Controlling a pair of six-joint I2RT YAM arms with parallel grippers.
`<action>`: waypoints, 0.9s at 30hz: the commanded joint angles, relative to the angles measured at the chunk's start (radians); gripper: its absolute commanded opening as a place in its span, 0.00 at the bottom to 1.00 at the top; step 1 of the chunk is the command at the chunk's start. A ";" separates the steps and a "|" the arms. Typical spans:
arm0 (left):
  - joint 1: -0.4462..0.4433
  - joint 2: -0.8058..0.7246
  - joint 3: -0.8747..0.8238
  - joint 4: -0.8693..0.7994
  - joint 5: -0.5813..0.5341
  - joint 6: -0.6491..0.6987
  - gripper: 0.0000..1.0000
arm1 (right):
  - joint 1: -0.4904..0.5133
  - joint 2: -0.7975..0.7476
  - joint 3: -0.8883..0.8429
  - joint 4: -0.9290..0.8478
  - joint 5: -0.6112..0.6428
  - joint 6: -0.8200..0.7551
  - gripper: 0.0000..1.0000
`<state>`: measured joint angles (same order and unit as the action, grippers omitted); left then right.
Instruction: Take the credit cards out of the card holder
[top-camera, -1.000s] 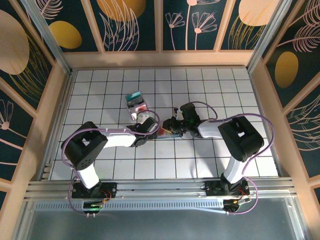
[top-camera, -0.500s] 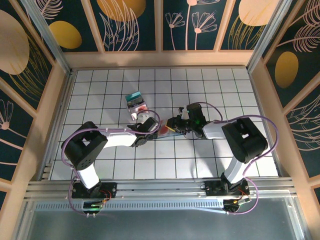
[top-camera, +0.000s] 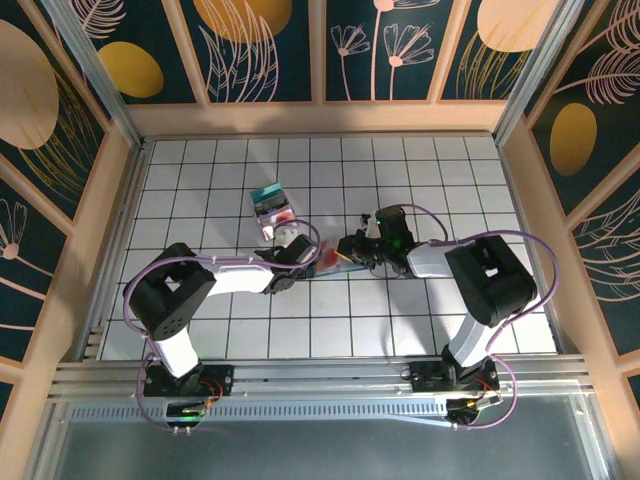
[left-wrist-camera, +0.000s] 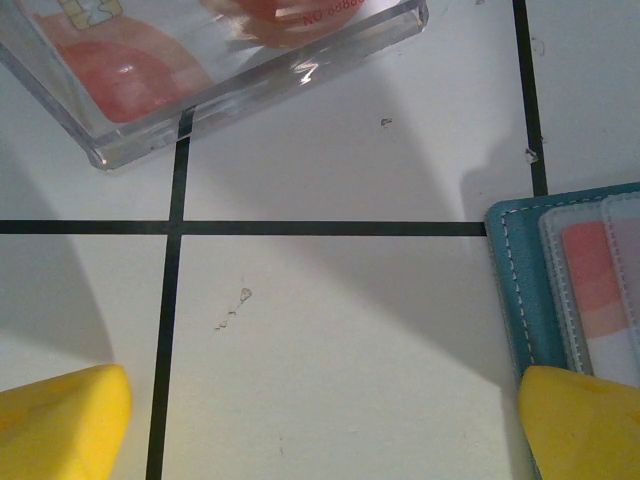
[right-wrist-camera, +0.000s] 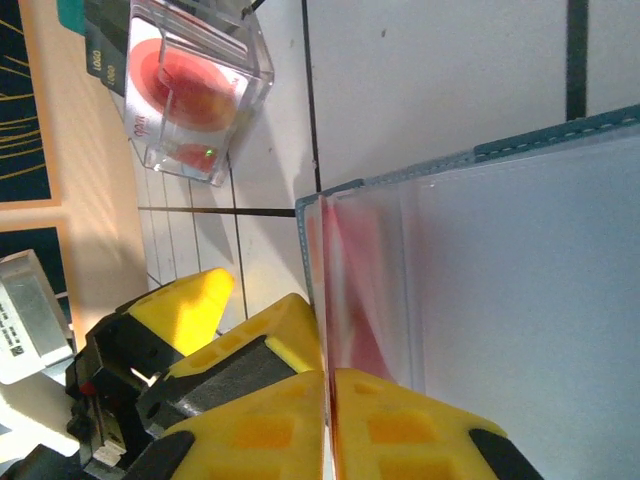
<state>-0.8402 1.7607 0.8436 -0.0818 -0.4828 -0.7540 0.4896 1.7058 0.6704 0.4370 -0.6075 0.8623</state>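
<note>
The card holder (top-camera: 331, 261) lies open on the tiles between my two grippers. In the right wrist view it shows a teal stitched rim, pale clear pockets (right-wrist-camera: 500, 280) and a red-pink credit card (right-wrist-camera: 362, 290) in its left pocket. My right gripper (right-wrist-camera: 328, 385) is shut on that card's thin edge. My left gripper (left-wrist-camera: 320, 425) stands open over bare tile; its right fingertip (left-wrist-camera: 585, 420) overlaps the card holder (left-wrist-camera: 520, 290) at its near corner. A teal card (top-camera: 265, 191) and a black card (top-camera: 270, 204) lie beyond, to the far left.
A clear plastic box (top-camera: 278, 222) with red print sits just beyond the left gripper, next to the loose cards; it also appears as a clear box (left-wrist-camera: 230, 60) and a clear box (right-wrist-camera: 195, 95). Wooden walls ring the tiled floor.
The right gripper has shifted slightly right and its jaws have closed tighter on the red-pink card's edge. The left arm has stayed put, open.
</note>
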 joint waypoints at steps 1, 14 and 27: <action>-0.007 0.026 -0.006 -0.081 0.000 -0.004 0.99 | -0.007 -0.040 -0.011 -0.036 0.028 -0.030 0.07; -0.007 0.022 -0.008 -0.084 -0.006 -0.008 0.99 | -0.009 -0.069 0.023 -0.192 0.133 -0.102 0.01; -0.008 -0.026 0.002 -0.095 -0.010 -0.005 0.99 | -0.010 -0.155 0.055 -0.338 0.247 -0.177 0.00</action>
<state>-0.8436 1.7550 0.8440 -0.0917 -0.4900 -0.7612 0.4896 1.5867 0.7006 0.1638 -0.4187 0.7250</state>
